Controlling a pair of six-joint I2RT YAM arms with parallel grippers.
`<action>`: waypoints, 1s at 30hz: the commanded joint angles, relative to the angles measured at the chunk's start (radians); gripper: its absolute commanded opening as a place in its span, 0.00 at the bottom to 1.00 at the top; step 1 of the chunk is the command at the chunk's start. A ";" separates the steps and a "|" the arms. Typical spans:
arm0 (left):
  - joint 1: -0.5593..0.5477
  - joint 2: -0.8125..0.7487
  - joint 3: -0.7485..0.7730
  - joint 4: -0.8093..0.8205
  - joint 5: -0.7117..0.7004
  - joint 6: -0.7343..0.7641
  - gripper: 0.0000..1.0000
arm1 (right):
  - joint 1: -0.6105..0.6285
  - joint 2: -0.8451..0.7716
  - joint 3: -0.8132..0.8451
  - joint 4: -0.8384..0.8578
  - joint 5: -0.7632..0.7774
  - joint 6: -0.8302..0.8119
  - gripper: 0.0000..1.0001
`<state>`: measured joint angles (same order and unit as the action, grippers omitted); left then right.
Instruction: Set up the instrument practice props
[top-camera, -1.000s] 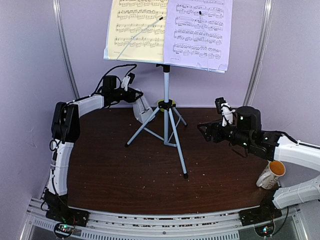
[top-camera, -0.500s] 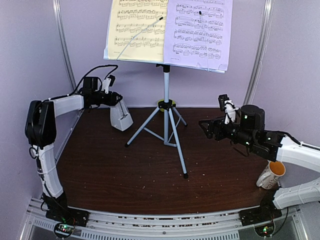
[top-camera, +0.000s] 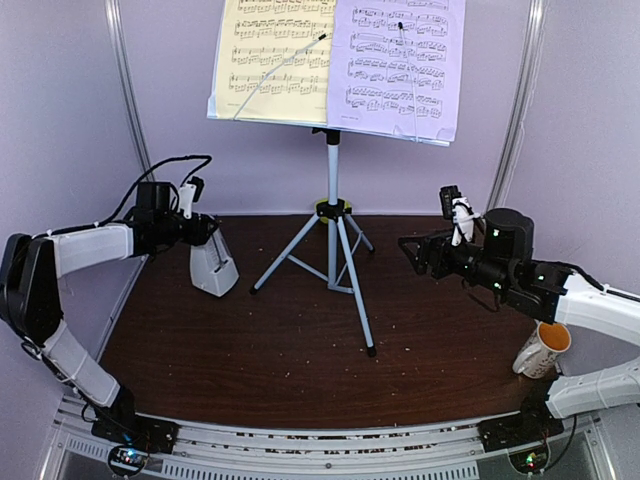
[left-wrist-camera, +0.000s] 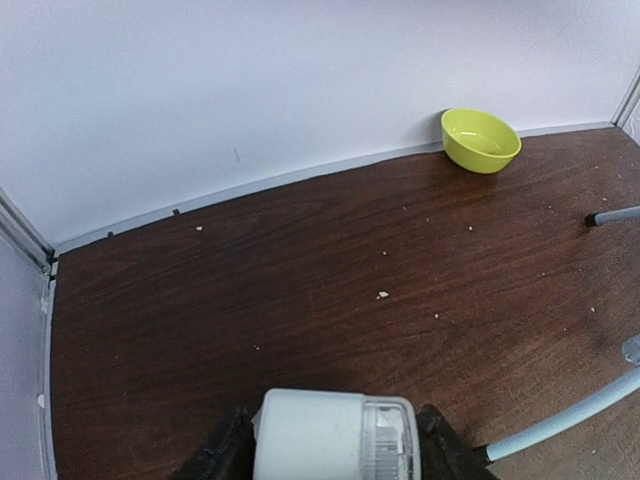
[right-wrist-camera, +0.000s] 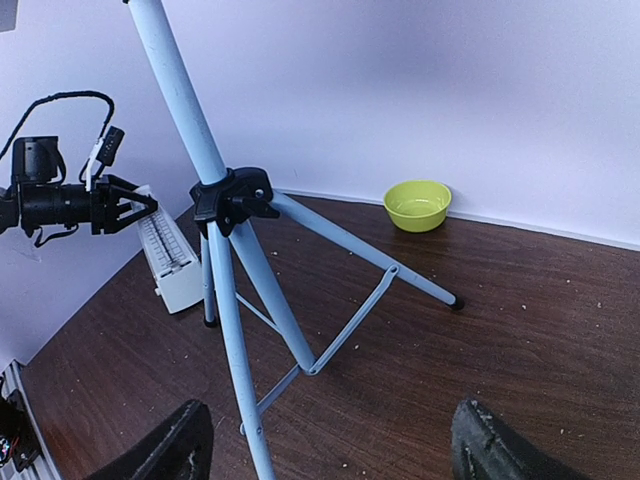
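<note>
My left gripper (top-camera: 207, 236) is clamped on the narrow top of the metronome (top-camera: 214, 268), with a finger (left-wrist-camera: 222, 452) on each side. The right gripper (top-camera: 411, 254) hangs wide open and holds nothing (its fingers frame the tripod in the wrist view without touching it). The metronome is at the table's (top-camera: 300, 350) left rear, near the side wall and apart from the stand's (top-camera: 333, 200) nearest leg. I cannot tell whether its base rests on the wood. Open board runs from it to the bowl (left-wrist-camera: 481, 140) at the back wall. Its long axis is near upright, slightly tilted, with the scale face toward the right arm. The yellow sheet (top-camera: 270, 60) and lilac sheet (top-camera: 400, 65) sit side by side on the stand.
</note>
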<state>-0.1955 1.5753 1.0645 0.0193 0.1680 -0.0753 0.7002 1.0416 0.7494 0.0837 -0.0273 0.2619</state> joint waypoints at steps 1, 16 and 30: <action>-0.001 -0.143 -0.069 0.157 -0.031 -0.034 0.00 | -0.005 -0.009 -0.007 0.036 -0.021 0.009 0.83; -0.206 -0.444 -0.228 -0.014 0.102 0.024 0.00 | -0.004 -0.006 -0.003 0.043 -0.044 0.018 0.82; -0.598 -0.342 -0.241 0.147 -0.043 -0.064 0.00 | 0.004 -0.041 -0.036 0.037 -0.039 0.045 0.81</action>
<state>-0.7181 1.1767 0.7834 -0.0376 0.1967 -0.1287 0.7002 1.0267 0.7303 0.1089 -0.0612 0.2913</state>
